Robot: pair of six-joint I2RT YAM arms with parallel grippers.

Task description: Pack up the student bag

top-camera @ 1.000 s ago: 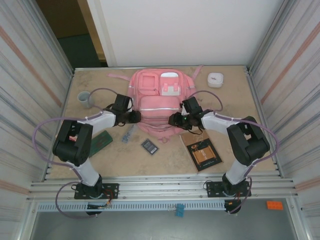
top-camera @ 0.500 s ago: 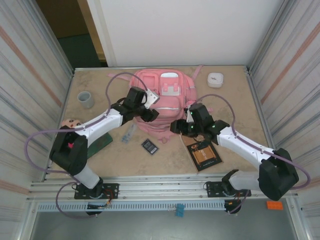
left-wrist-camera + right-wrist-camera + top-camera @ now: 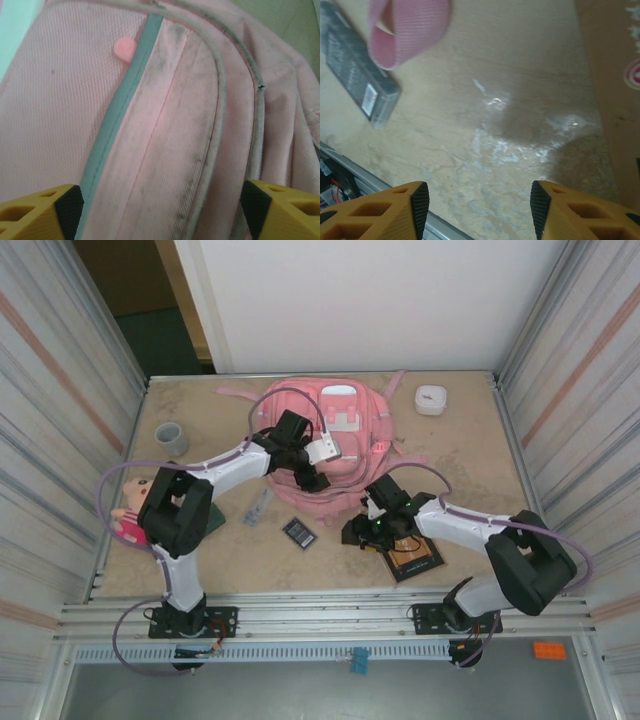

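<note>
Right gripper [image 3: 479, 205] above scuffed beige tabletop [image 3: 495, 100]

Ribbed metal side walls [image 3: 50, 370], white back wall [image 3: 380, 300], tan tabletop [image 3: 470, 450] (scuffed, glossy)

A pink strap loop [image 3: 415, 25] by a dark device [image 3: 362, 82], perhaps a calculator.

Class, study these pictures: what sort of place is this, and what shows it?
Likely a robot test cell: left arm and right arm bolted at the table edge, ribbed metal walls around it, pink backpack laid flat.
</note>
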